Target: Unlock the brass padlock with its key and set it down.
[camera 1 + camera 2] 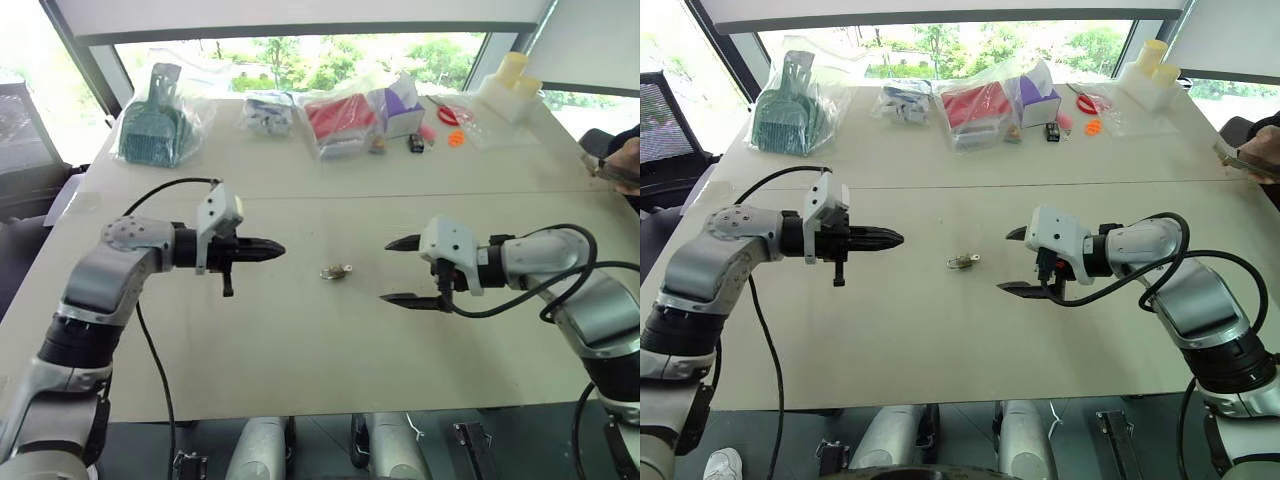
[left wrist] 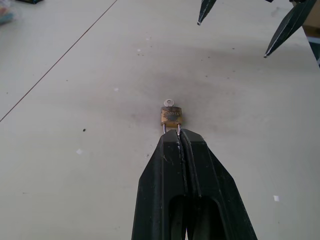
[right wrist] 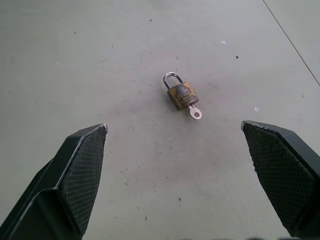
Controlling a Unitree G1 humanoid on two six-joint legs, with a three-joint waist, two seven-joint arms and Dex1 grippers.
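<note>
The brass padlock (image 3: 181,94) lies flat on the table between my two arms, its silvery shackle arched over the dull-gold body and seemingly seated in it. The key (image 3: 194,111) sticks out of the body's bottom. The padlock (image 1: 335,271) rests apart from both grippers. My left gripper (image 1: 278,250) hovers to its left, shut with nothing in it, fingers pointing at the lock. My right gripper (image 1: 401,270) hovers to its right, open wide, and holds nothing.
Bagged goods line the table's far edge: a green dustpan (image 1: 155,125), a red pack (image 1: 338,117), a purple box (image 1: 398,105), scissors (image 1: 447,112) and a white container (image 1: 510,84). A person's hand (image 1: 622,162) shows at the right edge.
</note>
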